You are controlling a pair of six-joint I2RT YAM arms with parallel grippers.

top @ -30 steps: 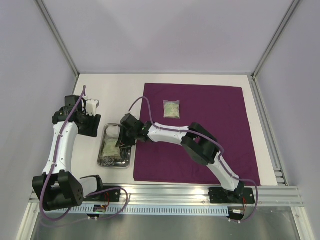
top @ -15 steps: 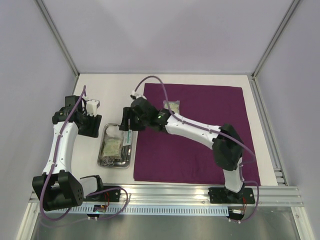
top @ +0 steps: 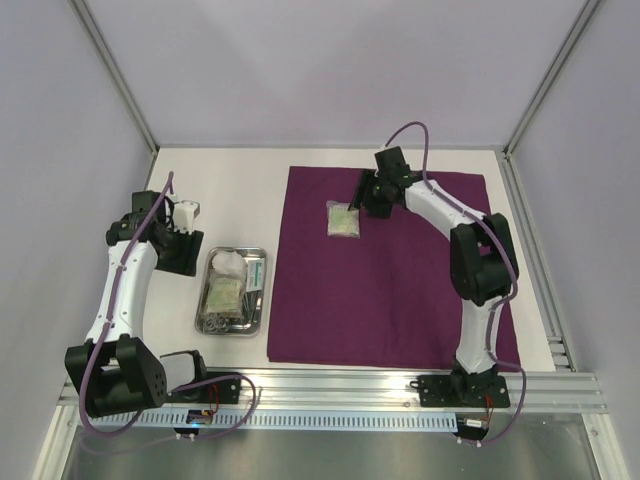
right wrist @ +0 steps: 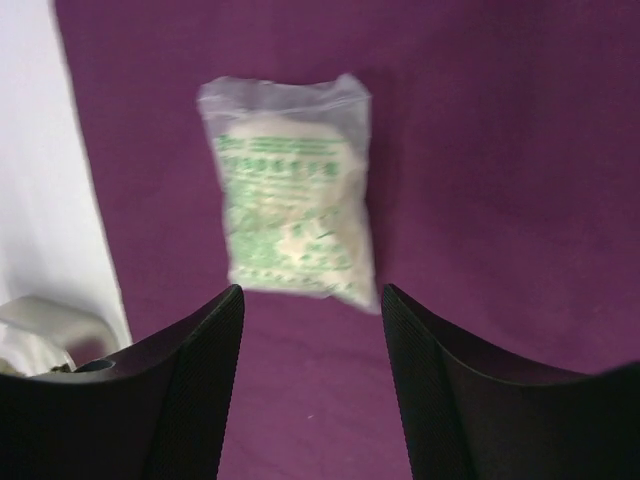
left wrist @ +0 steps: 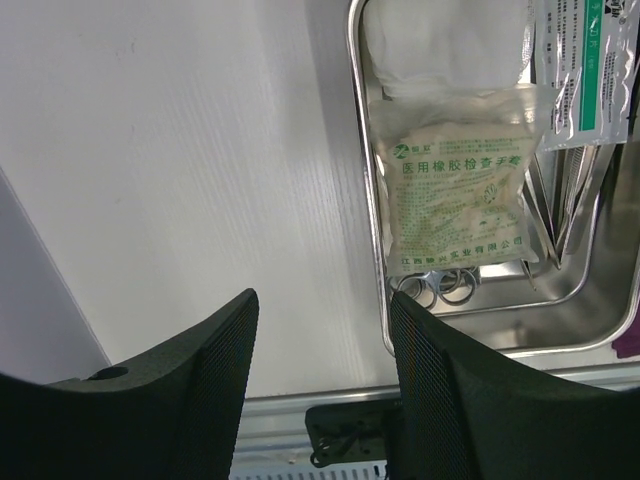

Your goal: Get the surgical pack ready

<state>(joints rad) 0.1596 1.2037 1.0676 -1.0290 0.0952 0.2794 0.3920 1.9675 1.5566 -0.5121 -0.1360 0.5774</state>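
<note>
Near the front, a steel tray (top: 231, 334) is sitting on the white table (top: 230, 190), just left of a flat purple cloth (top: 390, 290). It is holding printed packets (left wrist: 458, 200), gauze (left wrist: 440, 40) and scissors (left wrist: 450, 288). The left gripper (left wrist: 322, 300) is hanging open beside it, gripping nothing. Farther back, the right gripper (right wrist: 312, 290) is hovering open over a lone packet (right wrist: 295, 190) lying on the cloth.

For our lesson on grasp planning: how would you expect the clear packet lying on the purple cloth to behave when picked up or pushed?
Probably floppy: the clear packet is a thin film bag with a crinkled top edge. Likely light, since its contents look soft and padded. Its glossy film may slip on the purple cloth if pushed.
</note>
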